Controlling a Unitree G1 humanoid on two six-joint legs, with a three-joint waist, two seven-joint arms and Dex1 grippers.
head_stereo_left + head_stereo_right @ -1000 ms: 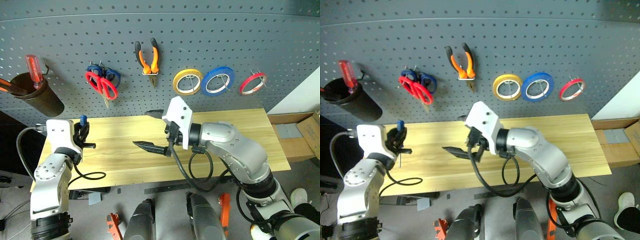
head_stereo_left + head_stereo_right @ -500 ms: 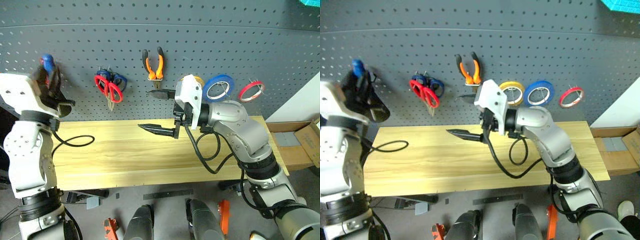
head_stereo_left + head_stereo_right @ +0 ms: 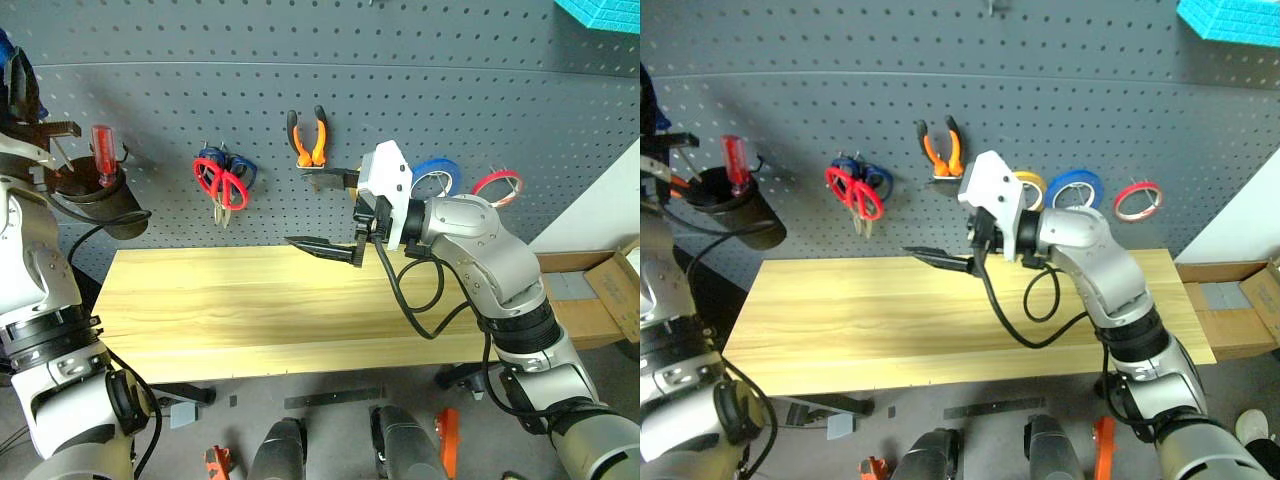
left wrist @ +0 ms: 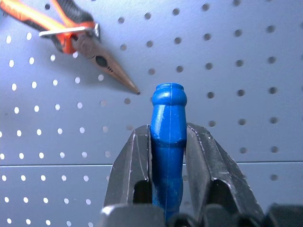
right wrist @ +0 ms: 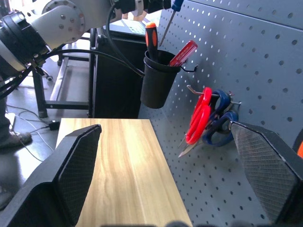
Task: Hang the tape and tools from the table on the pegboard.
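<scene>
Left fingers point(image 4: 208, 161) clamped around blue screwdriver point(image 4: 167, 142), above black cup point(image 5: 157, 78)

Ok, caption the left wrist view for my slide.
Left gripper shut on blue screwdriver handle, facing grey pegboard near hung orange pliers.

A long table point(image 3: 250, 320) of pale yellowish wood planks spans the middle of the frame below the dark grey pegboard point(image 3: 200, 110).

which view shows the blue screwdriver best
The left wrist view: the blue screwdriver stands close up, clamped in the left gripper. The right wrist view catches its shaft above the black cup; the eye views barely show it at the frame edge.
</scene>
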